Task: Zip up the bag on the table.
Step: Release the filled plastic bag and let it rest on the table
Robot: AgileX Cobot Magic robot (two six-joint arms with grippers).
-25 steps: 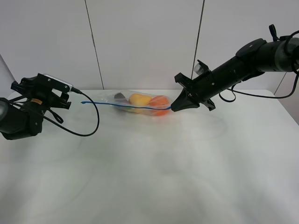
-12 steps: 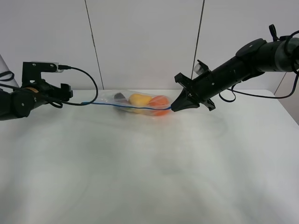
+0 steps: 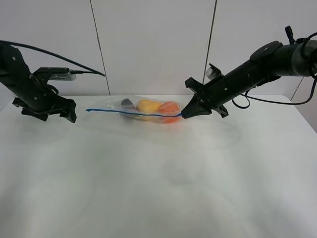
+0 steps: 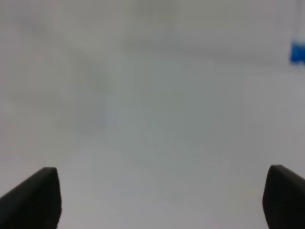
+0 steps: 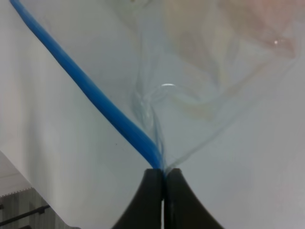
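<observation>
The clear plastic bag (image 3: 143,108) lies on the white table (image 3: 158,178) at the back middle. Inside it show a dark eggplant (image 3: 127,102), a yellow pear (image 3: 147,105) and an orange (image 3: 169,108). Its blue zipper strip (image 3: 129,112) runs left to right along the near edge. My right gripper (image 3: 184,115) is shut on the strip's right end; the right wrist view shows the strip (image 5: 95,98) pinched at the gripper (image 5: 163,179). My left gripper (image 3: 54,114) is open and empty, left of the strip's free end, over bare table (image 4: 162,195). A blue bit (image 4: 298,52) shows at that view's edge.
A white panelled wall (image 3: 153,44) stands right behind the table. The left arm's black cable (image 3: 49,49) arcs above it. The right arm (image 3: 257,67) reaches in from the upper right, its cable (image 3: 277,101) hanging over the table's back right.
The left arm has swung up and turned, so its gripper now points down at the table left of the zipper's free end. The right gripper and the bag have not moved.
</observation>
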